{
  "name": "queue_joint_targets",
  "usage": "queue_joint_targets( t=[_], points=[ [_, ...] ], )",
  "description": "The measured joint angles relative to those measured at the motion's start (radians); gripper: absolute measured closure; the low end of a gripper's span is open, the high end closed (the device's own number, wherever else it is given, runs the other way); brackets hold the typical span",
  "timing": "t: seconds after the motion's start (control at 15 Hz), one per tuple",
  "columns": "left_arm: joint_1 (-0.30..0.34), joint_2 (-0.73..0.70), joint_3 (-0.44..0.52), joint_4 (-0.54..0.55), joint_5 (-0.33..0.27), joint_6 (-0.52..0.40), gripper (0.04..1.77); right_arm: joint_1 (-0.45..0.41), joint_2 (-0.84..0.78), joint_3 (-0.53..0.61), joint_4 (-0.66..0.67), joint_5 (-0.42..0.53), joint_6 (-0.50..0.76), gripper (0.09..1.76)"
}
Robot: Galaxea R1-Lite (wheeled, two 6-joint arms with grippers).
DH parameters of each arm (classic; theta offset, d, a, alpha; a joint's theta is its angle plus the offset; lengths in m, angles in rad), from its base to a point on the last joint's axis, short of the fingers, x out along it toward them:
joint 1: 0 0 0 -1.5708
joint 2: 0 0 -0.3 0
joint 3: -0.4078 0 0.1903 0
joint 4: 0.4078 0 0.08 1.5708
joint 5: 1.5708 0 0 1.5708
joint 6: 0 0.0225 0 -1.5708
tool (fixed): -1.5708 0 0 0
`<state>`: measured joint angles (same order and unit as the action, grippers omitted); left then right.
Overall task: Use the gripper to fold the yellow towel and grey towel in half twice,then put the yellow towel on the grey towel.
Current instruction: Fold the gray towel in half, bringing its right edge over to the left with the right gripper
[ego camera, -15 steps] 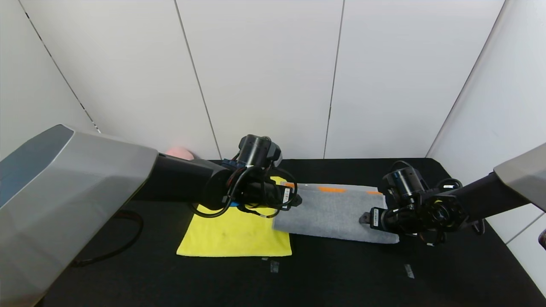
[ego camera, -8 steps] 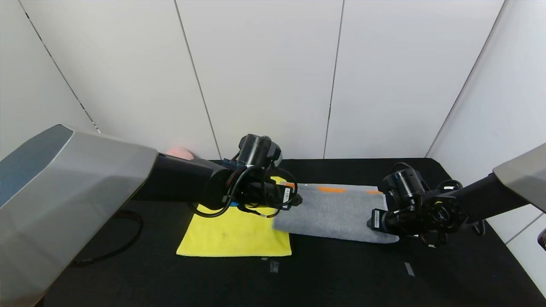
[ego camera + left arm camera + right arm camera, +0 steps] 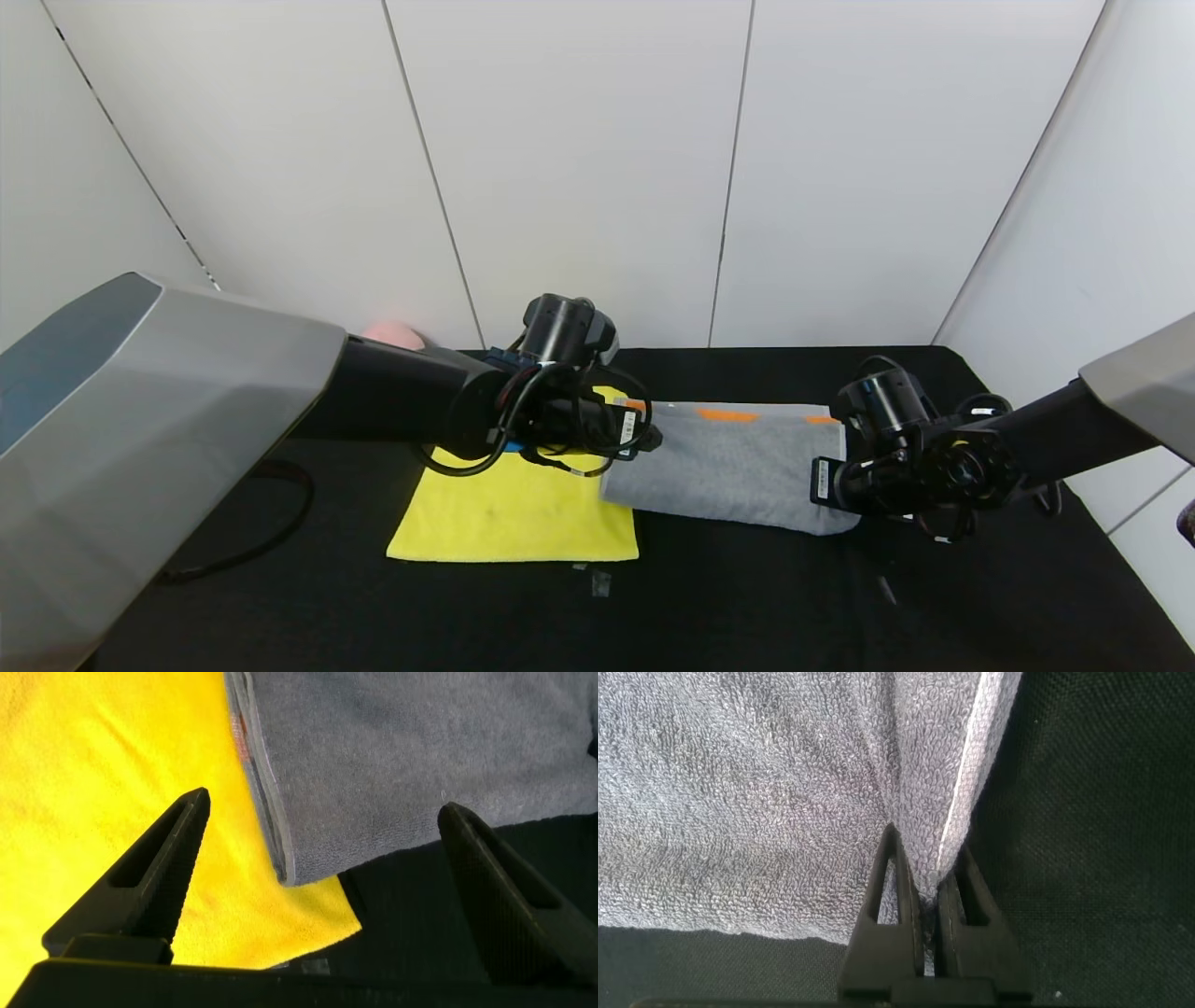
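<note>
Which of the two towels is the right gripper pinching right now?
The larger grey terry towel: the right gripper has its fingers shut on its edge. The bright yellow plush cloth lies unheld.

Left gripper: two dark, tapered fingers spread wide apart, hovering above the cloths with nothing between them.
Grey towel: folded, layered edge showing, its corner lying over the yellow towel.
Yellow towel: flat, plush, one corner reaching out just past the grey towel's corner.
Black table surface: visible beside both towels.
</note>
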<state>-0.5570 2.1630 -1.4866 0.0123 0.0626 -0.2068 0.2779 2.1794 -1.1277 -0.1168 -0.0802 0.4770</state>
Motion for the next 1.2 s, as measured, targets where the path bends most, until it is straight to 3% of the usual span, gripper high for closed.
queue_joint_targets(
  t=[0.53,1.2],
  points=[
    [0.0,-0.001,0.001,0.0,0.001,0.0,0.09,-0.015,-0.028,0.022,0.004,-0.005,-0.004,1.65],
    [0.0,-0.018,0.003,0.002,0.001,0.001,0.09,-0.129,-0.085,0.064,0.009,-0.005,-0.033,1.65]
  ],
)
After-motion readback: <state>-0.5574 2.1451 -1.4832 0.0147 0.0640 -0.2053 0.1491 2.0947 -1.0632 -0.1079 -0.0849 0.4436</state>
